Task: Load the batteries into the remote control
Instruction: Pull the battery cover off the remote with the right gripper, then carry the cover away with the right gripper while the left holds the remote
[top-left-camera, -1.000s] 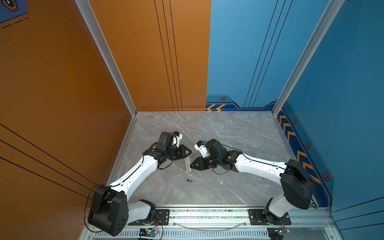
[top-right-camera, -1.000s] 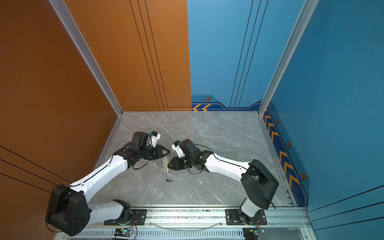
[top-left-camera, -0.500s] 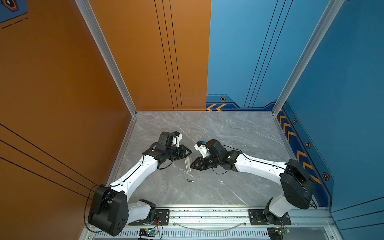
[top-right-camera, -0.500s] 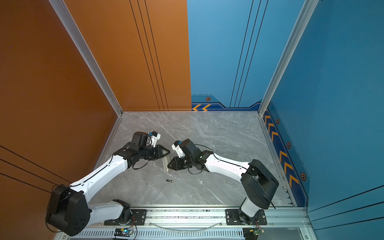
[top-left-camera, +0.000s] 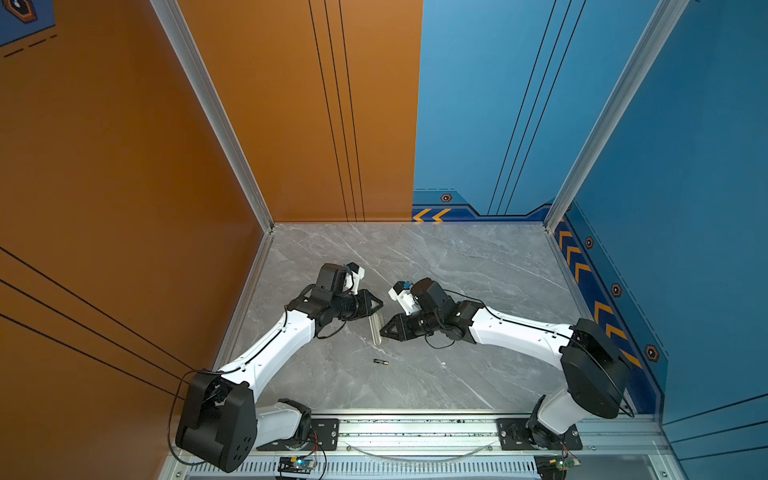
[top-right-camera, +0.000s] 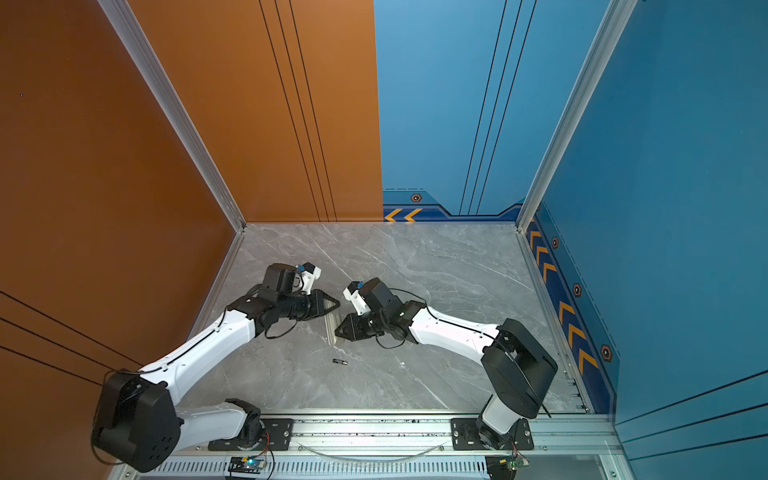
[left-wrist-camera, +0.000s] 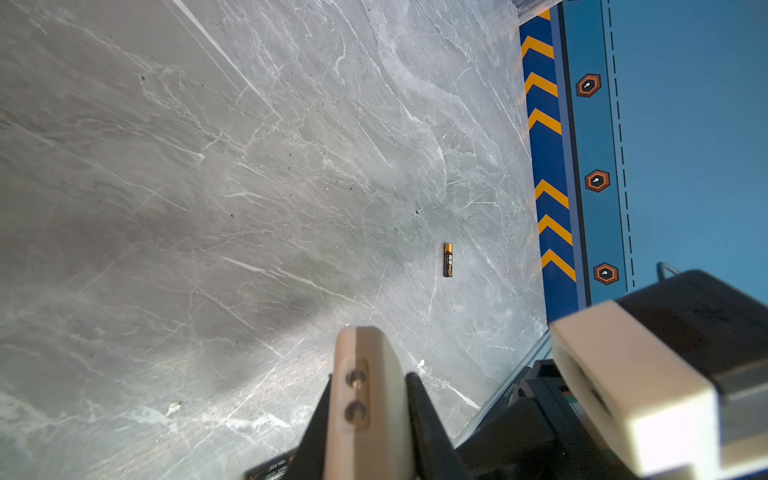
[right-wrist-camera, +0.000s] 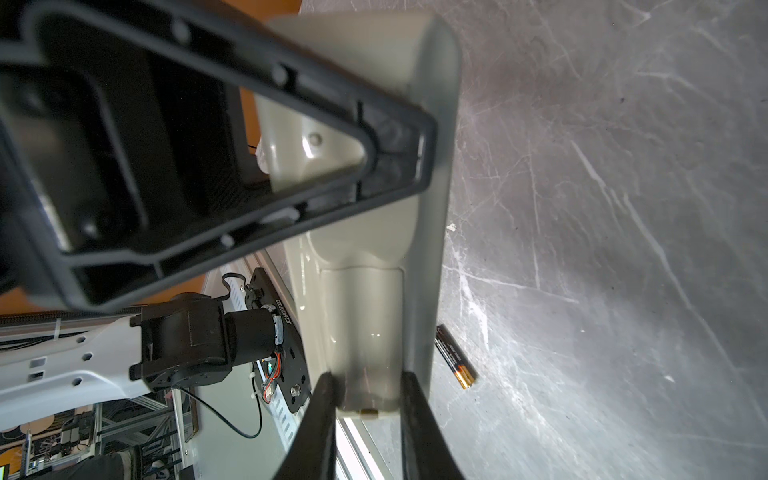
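Recorded no visible shift against the frames of a second before: left pincer (top-left-camera: 379, 304), right pincer (top-left-camera: 383, 331), remote control (top-left-camera: 375, 334) and loose battery (top-left-camera: 380, 362) all found in the same places as then. Found the remote control (top-right-camera: 330, 322) gripped from both sides near the middle of the grey marbled desk (top-left-camera: 457, 270), long axis running from the back wall (top-left-camera: 374, 124) toward the arm bases (top-left-camera: 291, 424) in both top views. Noted the left pincer (left-wrist-camera: 370, 378) closed on the farther end; confirmed in the left wrist view by black fingers (left-wrist-camera: 428, 419) pressed against both flanks of the pale remote control (left-wrist-camera: 365, 357). Noted the right pincer (right-wrist-camera: 368, 378) closed on the nearer end, opened no wider than the remote control (right-wrist-camera: 370, 299) itself, black fingers (right-wrist-camera: 320, 415) flat against its two long edges. Saw, in the right wrist view, a smooth back face with a rectangular panel outline (right-wrist-camera: 361, 316). Could not settle contact or clearance between remote control and desk. Found the battery (top-right-camera: 340, 362) lying flat on the desk, touched by neither pincer, near the end held by the right pincer, on the side toward the arm bases, and apart from the remote control. Picked out the battery (left-wrist-camera: 447, 260) (right-wrist-camera: 455, 356) in both wrist views, black body with copper-orange end.
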